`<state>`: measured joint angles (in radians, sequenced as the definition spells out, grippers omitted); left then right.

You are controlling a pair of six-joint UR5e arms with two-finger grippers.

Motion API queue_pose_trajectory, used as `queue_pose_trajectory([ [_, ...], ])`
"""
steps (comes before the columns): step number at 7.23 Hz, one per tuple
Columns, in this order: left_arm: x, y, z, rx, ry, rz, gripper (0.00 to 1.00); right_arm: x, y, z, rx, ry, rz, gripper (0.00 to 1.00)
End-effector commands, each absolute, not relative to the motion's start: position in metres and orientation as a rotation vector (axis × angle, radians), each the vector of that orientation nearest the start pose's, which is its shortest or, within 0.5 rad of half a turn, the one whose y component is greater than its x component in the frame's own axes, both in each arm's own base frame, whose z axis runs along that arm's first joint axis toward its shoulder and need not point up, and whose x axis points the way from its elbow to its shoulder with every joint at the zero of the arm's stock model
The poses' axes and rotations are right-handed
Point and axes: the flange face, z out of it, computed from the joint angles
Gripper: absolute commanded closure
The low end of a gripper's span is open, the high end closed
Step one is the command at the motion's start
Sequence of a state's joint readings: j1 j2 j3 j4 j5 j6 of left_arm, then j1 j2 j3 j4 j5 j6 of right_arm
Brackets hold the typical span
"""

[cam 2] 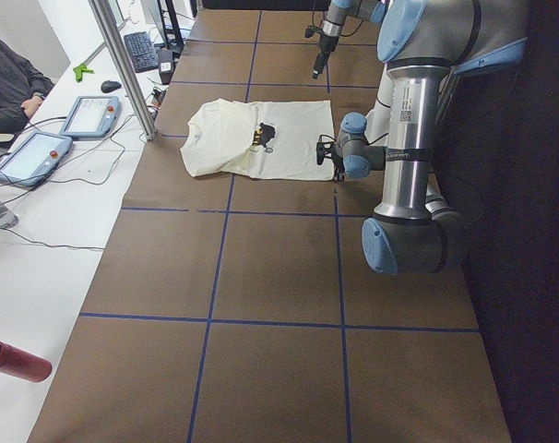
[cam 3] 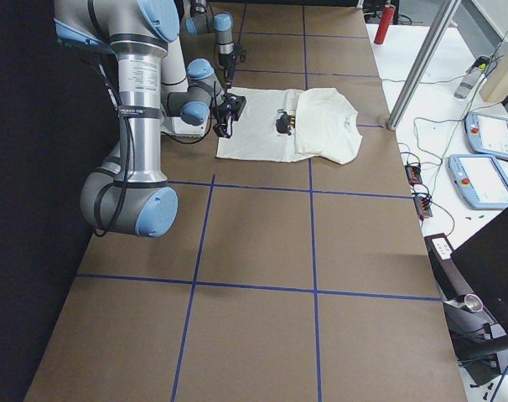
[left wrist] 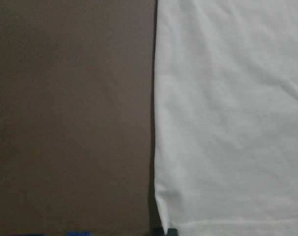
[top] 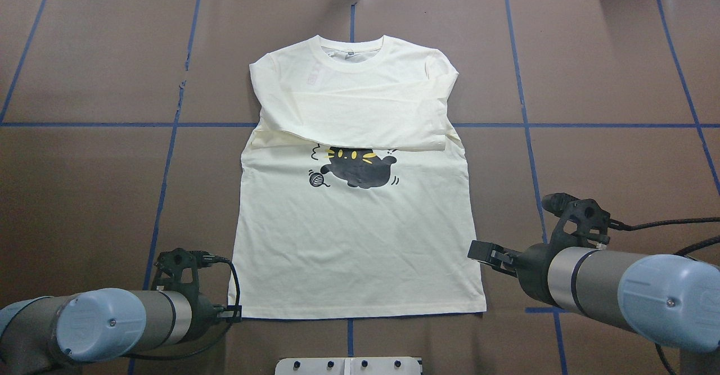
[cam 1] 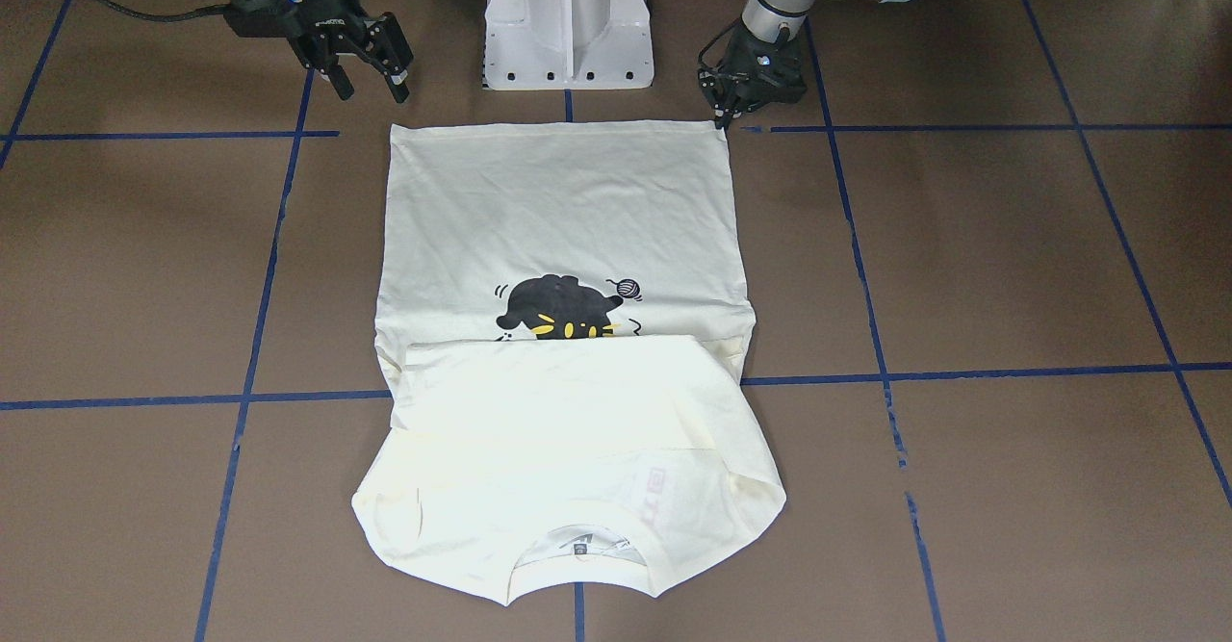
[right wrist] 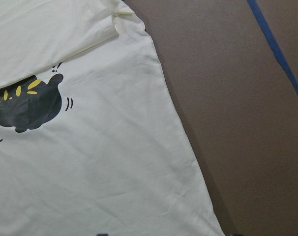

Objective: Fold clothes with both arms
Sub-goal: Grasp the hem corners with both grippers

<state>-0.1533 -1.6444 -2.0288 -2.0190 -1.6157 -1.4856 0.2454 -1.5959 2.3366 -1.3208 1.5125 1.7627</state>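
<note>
Brown table [cam 1: 1011,257] w/ blue tape lines [cam 1: 962,372] in a grid. White pedestal [cam 1: 568,21] at table edge, on the mid line. White bench [cam 2: 40,277] alongside w/ a tablet [cam 2: 90,115], 2nd tablet [cam 2: 32,155], keyboard [cam 2: 139,51], mouse [cam 2: 111,86], loose cables [cam 2: 86,175] and a red cylinder [cam 2: 17,361] standing upright. Metal pole [cam 2: 123,65] at table edge. Person [cam 2: 7,83] in dark top nearby.

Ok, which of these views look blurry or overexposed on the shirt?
Left wrist view: soft, the shirt lacks fabric detail. Front-facing view: its folded-over top part glares near white. Right wrist view: sharper, cat print edges clear.
</note>
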Motion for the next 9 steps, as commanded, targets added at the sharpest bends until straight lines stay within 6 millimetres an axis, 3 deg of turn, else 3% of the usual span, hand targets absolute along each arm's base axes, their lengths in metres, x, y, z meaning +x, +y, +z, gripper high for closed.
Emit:
queue_pose_trajectory([
  [1, 0.473, -0.209, 0.346, 0.085, 1.008, -0.046, 1.0, -0.367, -0.234, 0.304, 0.07, -0.989, 0.444, 0.19],
  [2, 0.47, -0.211, 0.339, 0.089, 1.021, -0.053, 1.0, -0.362, -0.231, 0.327, 0.041, -1.025, 0.486, 0.33],
  [3, 0.465, -0.22, 0.336, 0.101, 1.03, -0.07, 1.0, -0.364, -0.224, 0.352, 0.03, -1.019, 0.478, 0.35],
  [5, 0.456, -0.221, 0.325, 0.113, 1.056, -0.081, 1.0, -0.387, -0.215, 0.387, 0.064, -0.947, 0.496, 0.45],
  [8, 0.448, -0.223, 0.323, 0.151, 1.057, -0.103, 1.0, -0.411, -0.198, 0.39, 0.051, -0.952, 0.508, 0.48],
  [9, 0.447, -0.223, 0.318, 0.153, 1.066, -0.104, 1.0, -0.427, -0.197, 0.381, 0.047, -0.974, 0.503, 0.49],
])
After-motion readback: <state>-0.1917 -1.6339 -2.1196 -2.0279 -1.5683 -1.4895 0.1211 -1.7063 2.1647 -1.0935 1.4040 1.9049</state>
